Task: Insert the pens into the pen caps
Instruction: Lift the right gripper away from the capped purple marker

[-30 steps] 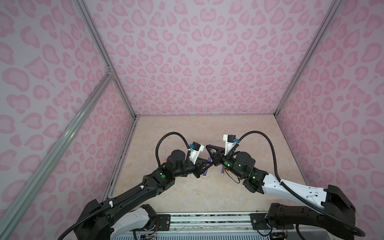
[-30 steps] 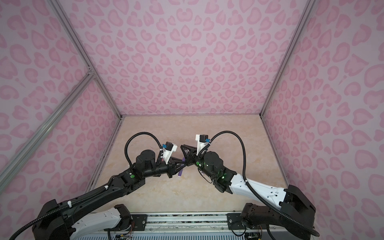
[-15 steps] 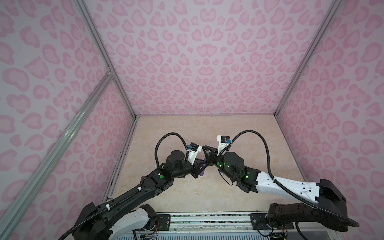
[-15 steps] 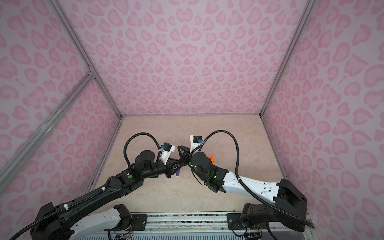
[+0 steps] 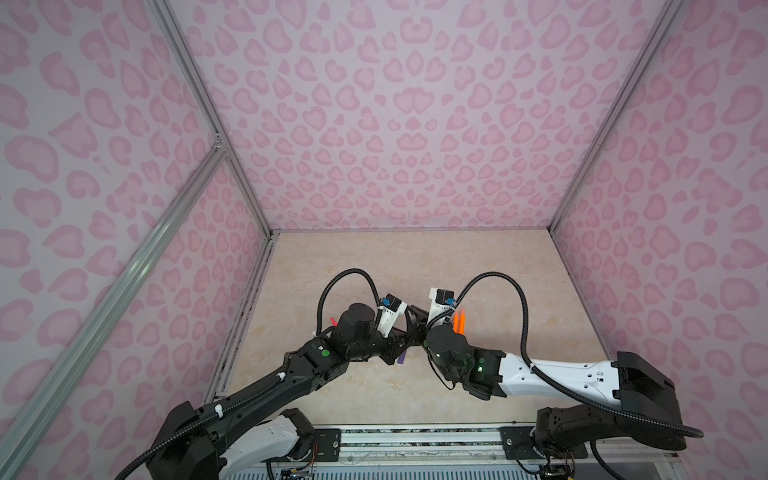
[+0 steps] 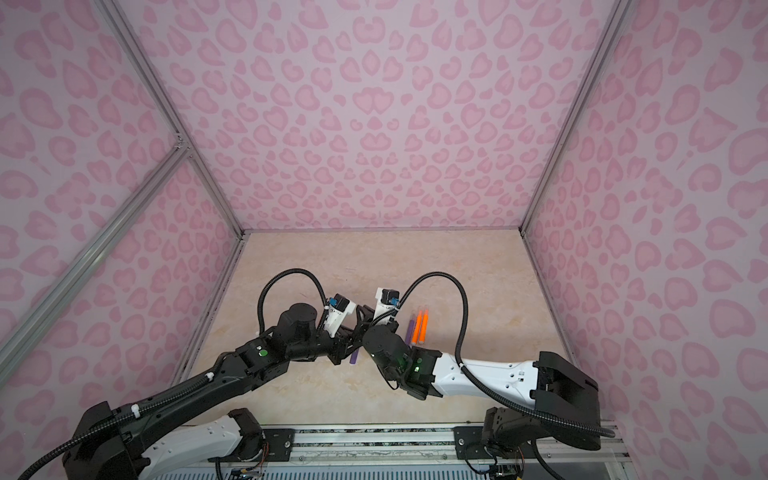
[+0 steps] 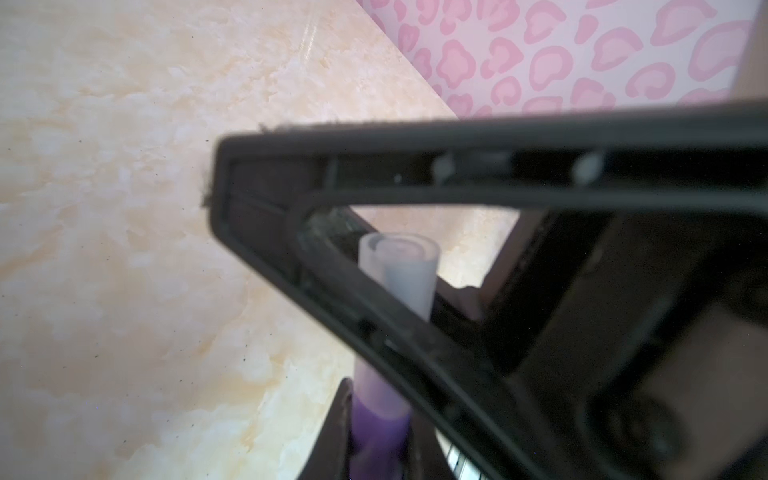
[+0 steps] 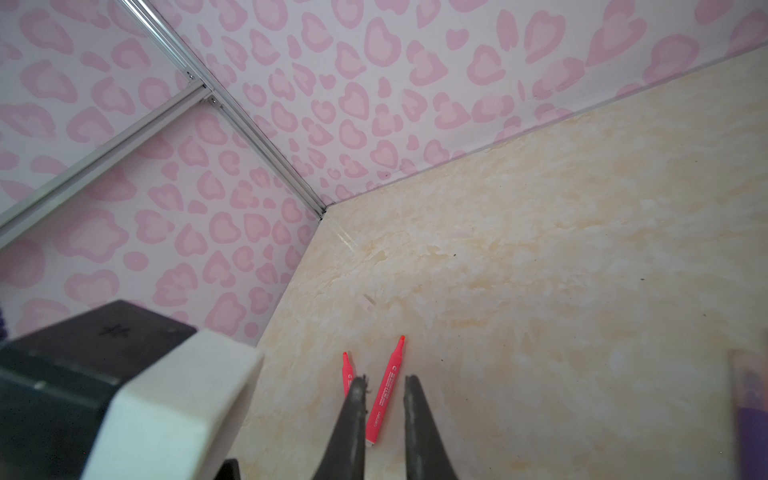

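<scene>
Beige marbled tabletop (image 5: 415, 257), pink spotted walls (image 5: 395, 124) all round. Left claw (image 7: 376, 430) is clamped on a purple pen (image 7: 374, 399), with a clear cap (image 7: 405, 270) at its far end, just past the fingers. Right claw (image 8: 386, 380) is pinched close, nothing visible between. Two pink-red pens (image 8: 392, 370) lie flat just beyond its tips.

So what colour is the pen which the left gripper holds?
Purple. The pen shows best in the left wrist view.
</scene>
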Action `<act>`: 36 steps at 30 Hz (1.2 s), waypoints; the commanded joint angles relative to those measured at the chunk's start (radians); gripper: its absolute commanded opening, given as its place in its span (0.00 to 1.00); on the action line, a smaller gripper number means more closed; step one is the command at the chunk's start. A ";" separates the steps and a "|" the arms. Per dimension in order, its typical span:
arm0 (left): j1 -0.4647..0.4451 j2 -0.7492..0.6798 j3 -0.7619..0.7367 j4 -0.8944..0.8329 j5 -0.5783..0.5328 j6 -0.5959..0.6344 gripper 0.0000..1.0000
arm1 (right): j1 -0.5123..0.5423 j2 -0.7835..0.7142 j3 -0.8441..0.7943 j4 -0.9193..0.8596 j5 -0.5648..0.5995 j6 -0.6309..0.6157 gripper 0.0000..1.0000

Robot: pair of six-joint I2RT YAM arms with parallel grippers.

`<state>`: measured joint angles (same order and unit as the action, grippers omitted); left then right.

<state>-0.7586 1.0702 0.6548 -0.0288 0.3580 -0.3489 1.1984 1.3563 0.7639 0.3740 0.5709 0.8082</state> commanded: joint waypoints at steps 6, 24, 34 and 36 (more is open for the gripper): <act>0.025 0.021 0.023 0.244 -0.372 -0.120 0.04 | -0.027 -0.103 -0.056 -0.106 -0.117 0.009 0.19; 0.024 0.501 0.309 -0.013 -0.268 -0.200 0.04 | -0.248 -0.640 -0.350 -0.347 0.104 0.094 0.82; 0.021 0.792 0.502 -0.086 -0.078 -0.184 0.03 | -0.258 -0.626 -0.236 -0.319 0.067 -0.034 0.81; 0.019 0.830 0.522 -0.078 -0.041 -0.182 0.03 | -0.258 -0.622 -0.219 -0.330 0.055 -0.054 0.80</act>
<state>-0.7380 1.8629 1.1488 -0.0898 0.2348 -0.5396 0.9405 0.7288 0.5293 0.0448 0.6342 0.8051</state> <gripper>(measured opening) 0.181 0.805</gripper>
